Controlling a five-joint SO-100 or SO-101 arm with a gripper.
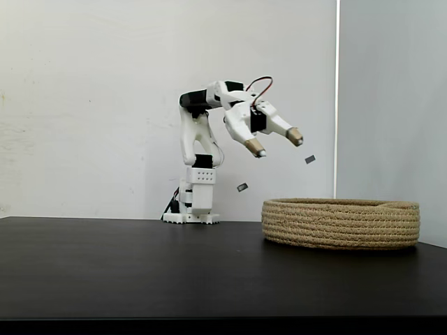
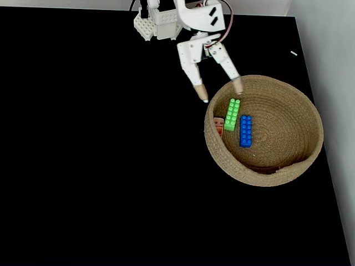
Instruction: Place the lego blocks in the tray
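In a fixed view from above, a green lego block point(image 2: 232, 114) and a blue lego block point(image 2: 246, 131) lie side by side inside the tray point(image 2: 288, 166), a shallow round basket of coiled tan rope. My gripper point(image 2: 222, 92) hovers over the tray's upper-left rim, open, with nothing between its tan-tipped fingers. In a fixed view from the side, the gripper point(image 1: 275, 142) hangs well above the table, left of and higher than the tray point(image 1: 341, 223).
A small reddish piece point(image 2: 218, 126) leans against the tray's inner left wall. The black table point(image 2: 100, 166) spreads wide on the left. A white wall and corner stand behind the arm base point(image 1: 192, 202).
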